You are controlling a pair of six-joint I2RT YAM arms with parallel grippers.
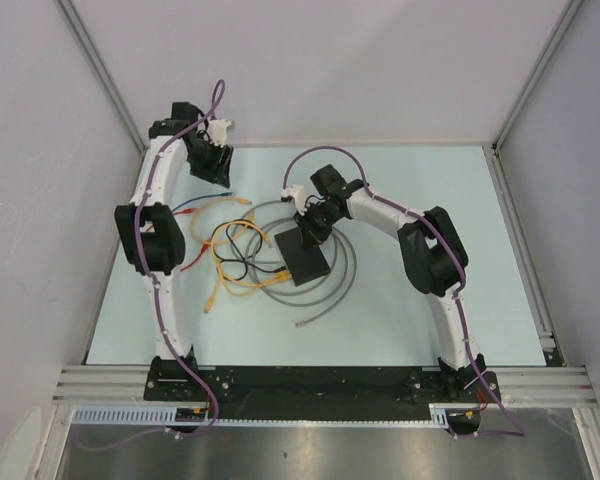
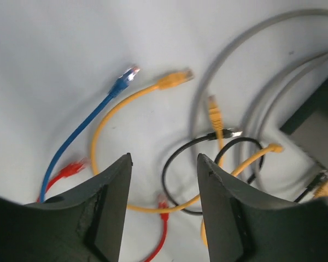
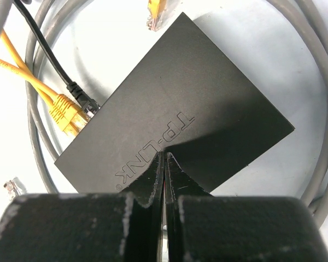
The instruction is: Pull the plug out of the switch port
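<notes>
- We see the switch (image 1: 303, 257) lying flat near the middle of the table (image 1: 430, 300), skewed; in the right wrist view its lid (image 3: 175, 109) fills the middle of the frame, while the port edge at 9 o'clock faces away from us.
- A yellow plug (image 3: 65, 112) and a black plug (image 3: 82, 101) meet that 9 o'clock edge. We cannot tell how deep either sits, since the ports themselves are hidden.
- The right gripper (image 3: 164, 155) has its fingers pressed together with nothing between them, tips over the lid. In the top view it (image 1: 310, 228) covers the switch's 12 o'clock corner; we cannot tell if it touches.
- The left gripper (image 2: 164, 164) stands with jaws apart and empty above loose cables. From above it (image 1: 212, 160) is at 10 o'clock from the switch, well apart.
- In the left wrist view only a blurred corner of the switch (image 2: 317, 125) shows at 3 o'clock, cut off by the frame.
- A grey cable (image 3: 311, 82) loops around the switch, partly out of frame.
- A blue cable (image 2: 87, 125) and a red cable (image 2: 71, 169) run under the left fingers, their far ends hidden.
</notes>
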